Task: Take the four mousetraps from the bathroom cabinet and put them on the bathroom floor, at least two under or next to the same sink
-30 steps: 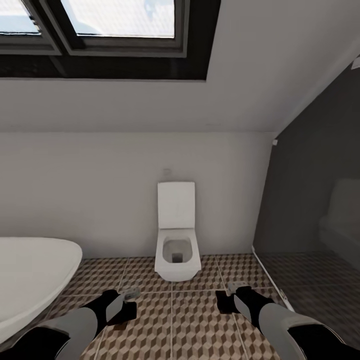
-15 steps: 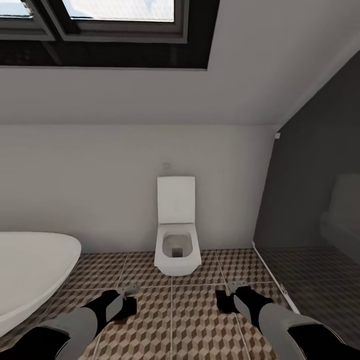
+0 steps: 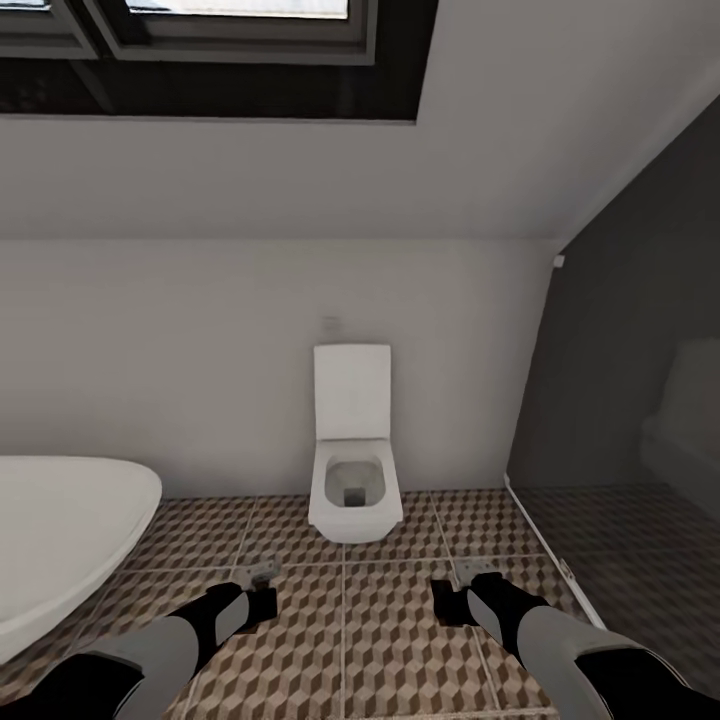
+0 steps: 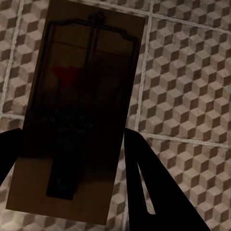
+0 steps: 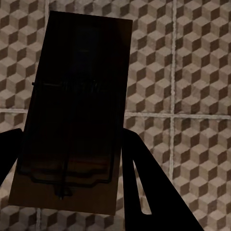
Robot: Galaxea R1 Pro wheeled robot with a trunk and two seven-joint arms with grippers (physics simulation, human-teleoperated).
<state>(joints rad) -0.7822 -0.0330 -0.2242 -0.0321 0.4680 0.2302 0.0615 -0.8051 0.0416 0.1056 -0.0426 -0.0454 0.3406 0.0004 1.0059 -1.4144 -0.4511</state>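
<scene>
The step in hand looks like the carrying one: each arm bears a mousetrap over the bathroom floor [image 3: 380, 640] while the robot faces a white wall-hung toilet [image 3: 354, 480] at the middle of the head view, with the rim of a white bathtub [image 3: 60, 530] at the lower left and a dark glass shower partition [image 3: 620, 400] at the right. The left end effector [image 3: 262, 588] is closed on a mousetrap [image 4: 79, 110], its wooden board clamped between the two dark fingers [image 4: 154, 192] with the wire spring bar facing the wrist camera; the right end effector [image 3: 462, 590] grips a second mousetrap [image 5: 77, 110] the same way, cube-patterned tiles showing behind both. Neither trap touches the floor as far as I can judge (they hang above the tiles in the wrist views). The next move probably calls for turning the base toward the sink, then lowering the traps flat onto the tiles beside or beneath it before letting go. As for containers, the toilet bowl stands open and appears empty.
</scene>
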